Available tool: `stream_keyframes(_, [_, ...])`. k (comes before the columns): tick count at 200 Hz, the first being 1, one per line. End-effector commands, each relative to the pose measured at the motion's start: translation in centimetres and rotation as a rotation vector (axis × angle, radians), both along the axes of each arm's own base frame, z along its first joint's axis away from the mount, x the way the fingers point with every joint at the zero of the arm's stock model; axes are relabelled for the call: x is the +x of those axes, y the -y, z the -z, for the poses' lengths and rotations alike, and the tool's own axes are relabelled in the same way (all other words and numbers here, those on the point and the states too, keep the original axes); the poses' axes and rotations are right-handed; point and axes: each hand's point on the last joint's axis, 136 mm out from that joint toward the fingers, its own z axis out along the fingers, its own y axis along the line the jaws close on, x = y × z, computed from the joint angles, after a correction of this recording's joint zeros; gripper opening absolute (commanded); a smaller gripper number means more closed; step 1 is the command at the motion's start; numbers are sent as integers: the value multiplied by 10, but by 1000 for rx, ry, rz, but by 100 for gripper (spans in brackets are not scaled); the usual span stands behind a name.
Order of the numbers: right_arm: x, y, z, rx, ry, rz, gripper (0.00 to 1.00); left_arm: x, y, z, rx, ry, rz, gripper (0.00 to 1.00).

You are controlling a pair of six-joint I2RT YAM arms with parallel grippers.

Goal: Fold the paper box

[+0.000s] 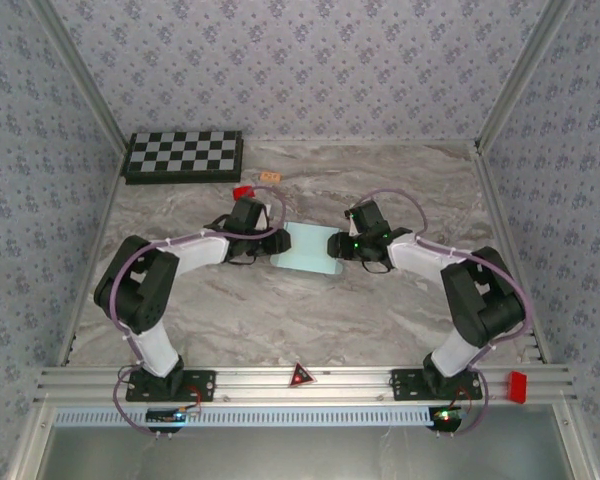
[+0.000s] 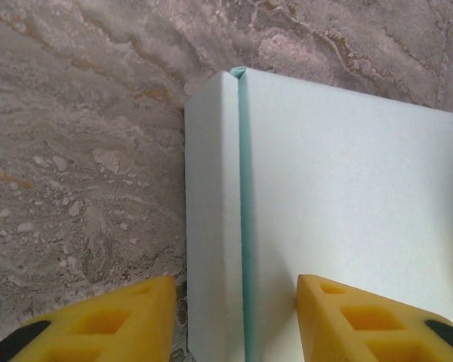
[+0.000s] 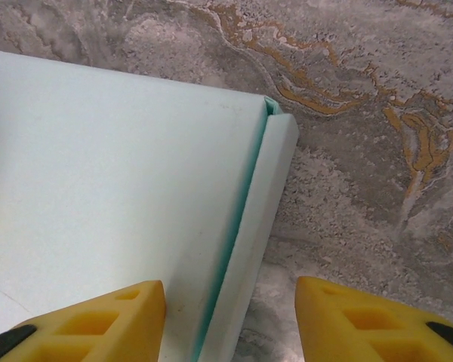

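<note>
The paper box [image 1: 308, 248] lies flat near the middle of the marble-patterned table [image 1: 380, 310], pale aqua, with its broad face up. The two hands are at opposite ends of it, the left hand [image 2: 235, 290] at its 9 o'clock edge and the right hand [image 3: 230, 285] at its 3 o'clock edge.

In the left wrist view, a narrow side flap [image 2: 211, 226] runs along the box's edge, set off from the broad face by a darker fold line. The left hand's yellow fingers [image 2: 106, 320] stand apart and straddle this flap, one over bare table and the other over the broad face.

The right wrist view shows the mirror case. A narrow flap [image 3: 253, 226] borders the box towards 3 o'clock, and the right hand's fingers [image 3: 370, 320] are spread, one above the broad face and one above the table. Neither hand is clamped on the card. Gaps show on both sides of each flap, though I cannot tell whether any fingertip rests on the card.

A black-and-white checkerboard [image 1: 183, 155] sits towards 11 o'clock from the box, at the far left of the table. A small orange tag [image 1: 270, 177] lies near it, just towards 3 o'clock of the board.
</note>
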Motion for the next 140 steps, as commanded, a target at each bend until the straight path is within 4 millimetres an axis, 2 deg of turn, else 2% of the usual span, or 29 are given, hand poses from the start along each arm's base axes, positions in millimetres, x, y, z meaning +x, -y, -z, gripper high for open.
stream_keyframes(1, [-1, 2, 13, -13, -38, 3, 46, -8, 1, 14, 11, -39, 6, 43])
stream_keyframes(31, [1, 2, 20, -32, -57, -6, 39, -13, 0, 19, 22, -50, 5, 37])
stream_keyframes(72, [5, -2, 24, -73, -65, -51, 37, -24, -1, 19, 40, -56, 0, 35])
stream_keyframes(106, [12, -11, 26, -129, -63, -132, 37, -40, -3, 17, 73, -69, -12, 35])
stream_keyframes(140, [24, -28, 26, -185, -51, -249, 38, -65, 1, 17, 69, -89, -9, 36])
